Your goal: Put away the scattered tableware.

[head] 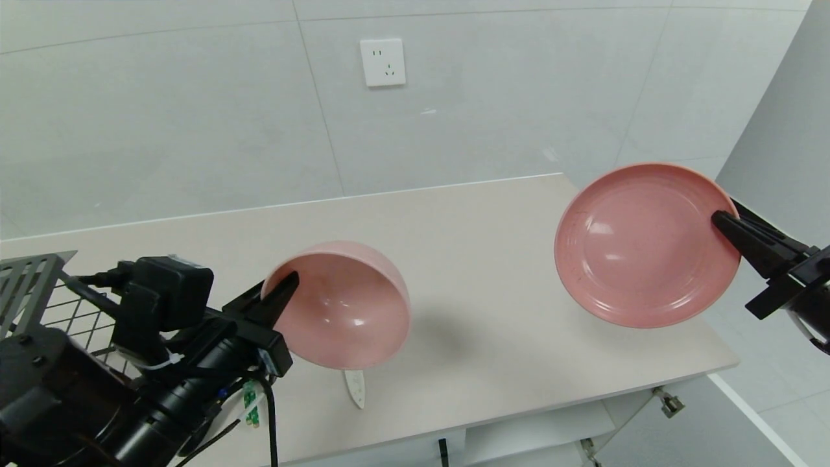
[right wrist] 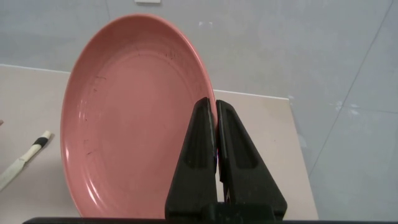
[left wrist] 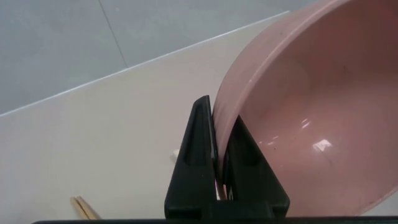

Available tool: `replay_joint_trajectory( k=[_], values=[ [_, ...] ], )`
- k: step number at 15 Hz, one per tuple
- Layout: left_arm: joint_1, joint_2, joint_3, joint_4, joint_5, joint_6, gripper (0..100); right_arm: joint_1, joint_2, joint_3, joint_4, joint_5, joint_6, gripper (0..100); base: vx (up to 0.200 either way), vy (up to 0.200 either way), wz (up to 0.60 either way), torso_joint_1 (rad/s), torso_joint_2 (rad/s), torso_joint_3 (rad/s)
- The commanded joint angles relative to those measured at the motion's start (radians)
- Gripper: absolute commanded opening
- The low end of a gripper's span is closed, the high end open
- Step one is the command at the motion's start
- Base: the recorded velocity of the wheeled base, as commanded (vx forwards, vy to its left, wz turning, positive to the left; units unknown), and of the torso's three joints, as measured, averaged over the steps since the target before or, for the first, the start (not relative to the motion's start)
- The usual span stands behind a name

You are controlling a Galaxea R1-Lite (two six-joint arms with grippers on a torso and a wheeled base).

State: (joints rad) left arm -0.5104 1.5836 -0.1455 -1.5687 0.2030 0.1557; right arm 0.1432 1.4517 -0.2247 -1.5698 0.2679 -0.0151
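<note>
My left gripper [head: 285, 285] is shut on the rim of a pink bowl [head: 347, 305], held tilted above the table's front left; in the left wrist view its fingers [left wrist: 202, 143] pinch the bowl [left wrist: 311, 106] wall. My right gripper [head: 723, 224] is shut on the rim of a pink plate [head: 639, 243], held almost upright over the table's right end; the right wrist view shows the plate [right wrist: 130, 112] clamped between the fingers [right wrist: 200, 140]. A white knife lies on the table under the bowl. Wooden chopsticks [left wrist: 84, 208] rest on the tabletop.
A beige table [head: 467, 240] stands against a tiled wall with a socket [head: 382, 61]. A metal wire rack [head: 39, 285] sits at the far left. A white utensil with a dark band [right wrist: 25, 158] lies on the table. The table's right edge drops to the floor.
</note>
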Motion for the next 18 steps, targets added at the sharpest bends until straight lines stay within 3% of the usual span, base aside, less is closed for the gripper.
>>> replay_joint_trajectory(
  k=[1,3,10,18],
  values=[
    [-0.010,-0.074,-0.011,-0.002,0.000,0.018,0,0.007,0.001,-0.001,-0.001,0.001,0.000,0,-0.200,0.000,0.00,0.002,0.00,0.007],
    [-0.010,-0.099,0.020,-0.002,0.000,0.034,0,0.013,0.006,-0.001,-0.001,0.001,0.000,0,-0.100,0.000,0.00,0.009,0.00,0.004],
    [-0.010,-0.125,0.024,-0.002,-0.004,0.038,0,0.068,0.006,0.005,-0.001,0.001,0.000,0,0.000,0.000,0.00,0.000,0.00,0.000],
    [-0.010,-0.155,0.023,-0.002,-0.005,0.036,0,0.073,0.004,0.004,-0.001,0.001,-0.057,0,0.000,0.000,0.00,0.000,0.00,0.000]
  ],
)
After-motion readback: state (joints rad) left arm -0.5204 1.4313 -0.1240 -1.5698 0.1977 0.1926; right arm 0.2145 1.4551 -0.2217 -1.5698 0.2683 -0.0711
